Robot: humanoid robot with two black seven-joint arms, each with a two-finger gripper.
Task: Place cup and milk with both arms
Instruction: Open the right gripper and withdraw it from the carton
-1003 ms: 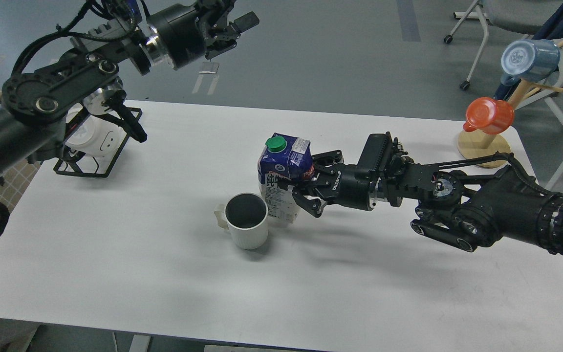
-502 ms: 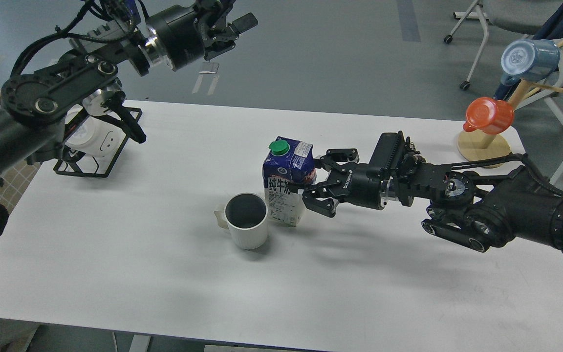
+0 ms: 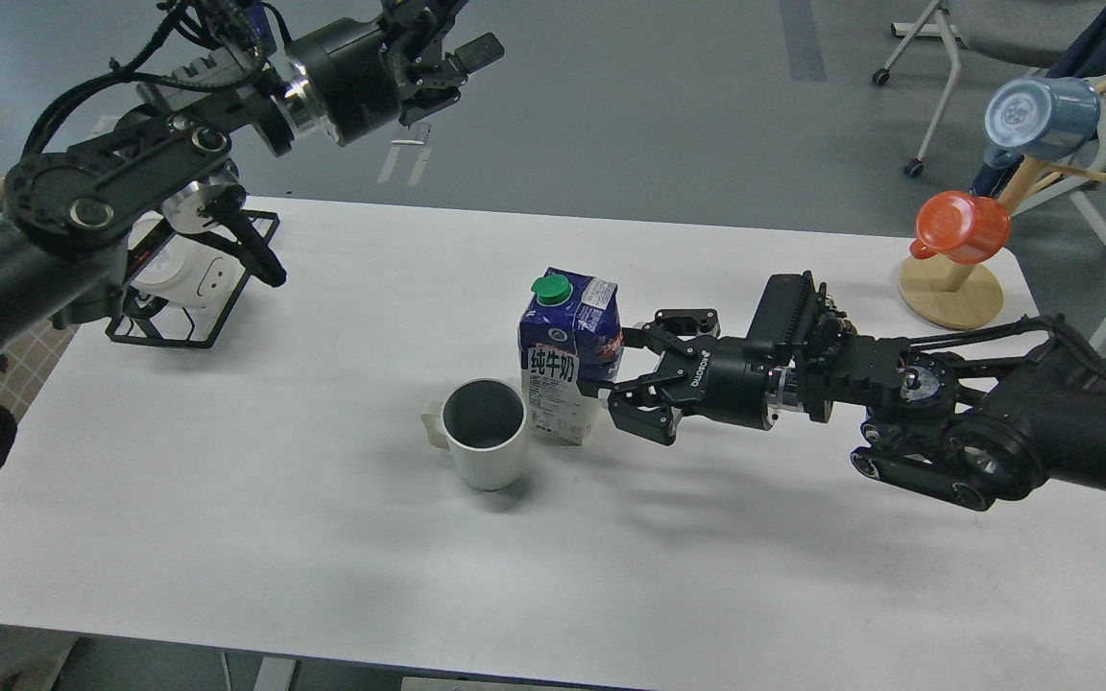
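Observation:
The milk (image 3: 567,350), a blue and white carton with a green cap, stands upright on the white table (image 3: 323,537) near its middle. The cup (image 3: 484,434), a ribbed cream mug with a dark inside, stands upright just front-left of the carton, its handle to the left. My right gripper (image 3: 613,372) is open at the carton's right side, with its fingertips right at the carton's edge. I cannot tell if they touch it. My left gripper (image 3: 452,53) is open and empty, high above the table's far left edge.
A black wire rack (image 3: 190,321) with white mugs stands at the table's left edge under my left arm. A wooden mug tree (image 3: 951,293) at the far right corner holds an orange cup (image 3: 962,226) and a blue cup (image 3: 1041,117). Chairs stand beyond the table.
The carton was upright in my right gripper and is still standing upright on the table. The right gripper let go and drew back to the right. The left arm barely moved.

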